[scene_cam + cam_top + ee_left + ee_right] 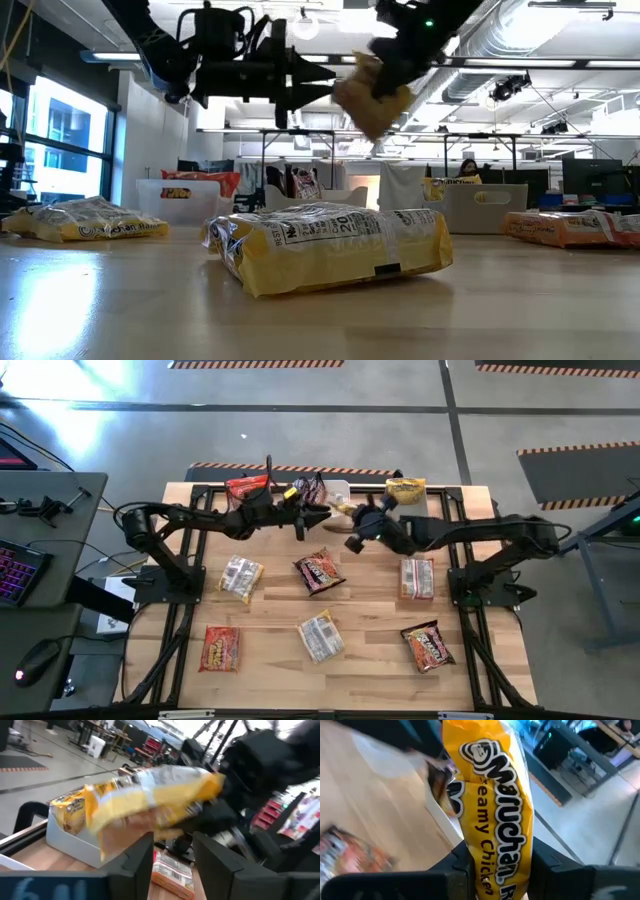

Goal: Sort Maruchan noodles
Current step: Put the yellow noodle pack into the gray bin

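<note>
A yellow packet point(495, 815) is pinched by the right gripper point(352, 532) above the table's point(360, 670) far edge; the left gripper's point(318, 512) fingers are spread, beside it.

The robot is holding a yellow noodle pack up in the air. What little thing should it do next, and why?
Probably the right gripper should carry the yellow pack over to the tub at the back that already holds yellow packs. The pack hangs in the air between the two arms, and the left gripper stands open, clear of it.
</note>
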Controlling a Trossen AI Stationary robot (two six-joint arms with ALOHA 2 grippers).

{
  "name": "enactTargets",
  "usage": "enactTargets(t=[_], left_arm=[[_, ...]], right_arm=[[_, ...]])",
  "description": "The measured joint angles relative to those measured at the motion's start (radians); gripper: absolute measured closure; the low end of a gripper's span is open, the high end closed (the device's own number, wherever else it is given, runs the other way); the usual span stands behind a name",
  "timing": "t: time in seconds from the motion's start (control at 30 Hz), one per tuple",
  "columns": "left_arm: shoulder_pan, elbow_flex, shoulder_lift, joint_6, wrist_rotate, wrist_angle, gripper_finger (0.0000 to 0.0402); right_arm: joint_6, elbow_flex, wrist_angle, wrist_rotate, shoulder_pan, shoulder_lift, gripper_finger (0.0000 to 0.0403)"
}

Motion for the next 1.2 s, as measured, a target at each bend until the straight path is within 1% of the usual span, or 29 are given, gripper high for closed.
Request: enactTargets(t=[0.1, 0.2, 0.33, 0.5, 0.6, 0.7, 0.87, 1.0, 1.2], left_arm=[[0.014, -0.007, -0.002, 0.009, 0.021, 0.013, 0.0267], [0.015, -0.021, -0.003, 0.049, 0.021, 0.012, 0.0275], [0.005, -0.047, -0.003, 0.087, 0.02, 0.014, 0.0292], [-0.007, -0.079, -0.003, 0.104, 0.013, 0.02, 0.0312], [-0.012, -0.086, -0.003, 0.104, 0.012, 0.022, 0.032], [-0.016, -0.086, -0.003, 0.11, 0.012, 0.024, 0.0325], [-0.021, -0.086, -0.003, 0.131, 0.012, 0.023, 0.0328], [-0.021, -0.086, -0.003, 0.131, 0.012, 0.022, 0.0328], [-0.025, -0.086, -0.003, 0.132, 0.012, 0.022, 0.0328]], right_arm=[[-0.053, 0.001, -0.131, -0.063, -0.073, -0.062, 0.0312], [-0.152, 0.023, -0.307, -0.184, -0.181, -0.111, 0.0313], [-0.411, 0.047, -0.483, -0.356, -0.354, -0.127, 0.0313], [-0.778, 0.052, -0.576, -0.547, -0.567, -0.089, 0.0313], [-0.92, 0.052, -0.569, -0.56, -0.656, -0.048, 0.0313], [-0.99, 0.052, -0.572, -0.558, -0.72, 0.002, 0.0313], [-0.955, 0.052, -0.585, -0.545, -0.765, 0.078, 0.0313], [-0.932, 0.052, -0.579, -0.533, -0.768, 0.105, 0.0313], [-0.907, 0.052, -0.569, -0.542, -0.768, 0.132, 0.0313]])
